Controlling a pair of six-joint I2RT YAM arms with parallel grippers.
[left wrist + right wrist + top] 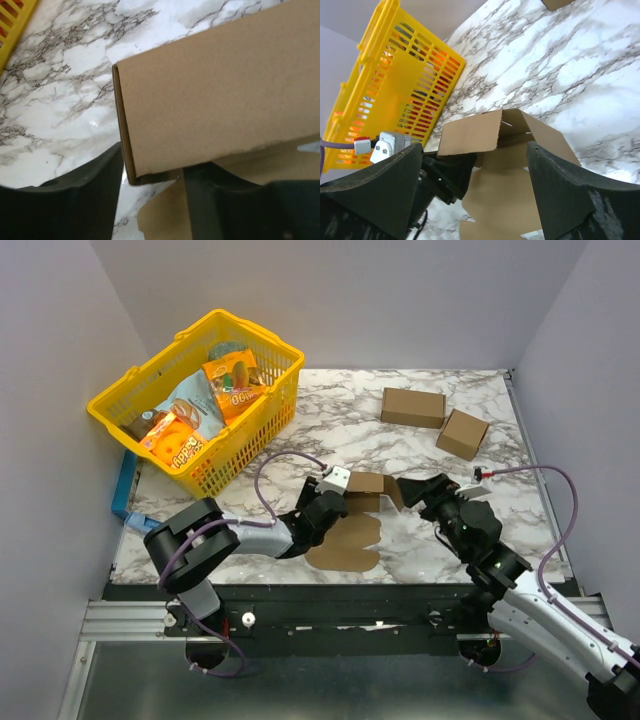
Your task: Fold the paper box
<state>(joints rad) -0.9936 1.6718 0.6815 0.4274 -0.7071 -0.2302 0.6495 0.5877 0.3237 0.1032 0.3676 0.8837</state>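
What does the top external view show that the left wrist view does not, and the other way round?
Only the top external view: the open right gripper, two neat brown cardboard cuboids, one long, one squarish, and the snack packets inside the yellow plastic basket. Only the left wrist view: the raised flap's folded edge up close, between the dark fingers of the left gripper. Both: the plain brown die-cut cardboard paper box, the white marbled table, a corner of that basket.

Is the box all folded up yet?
Not yet. Some walls of the box already stand up at its far end. Both claws are open: the left claw around one wall's edge, the right claw facing it. The near flap lies flat, so closing is left.
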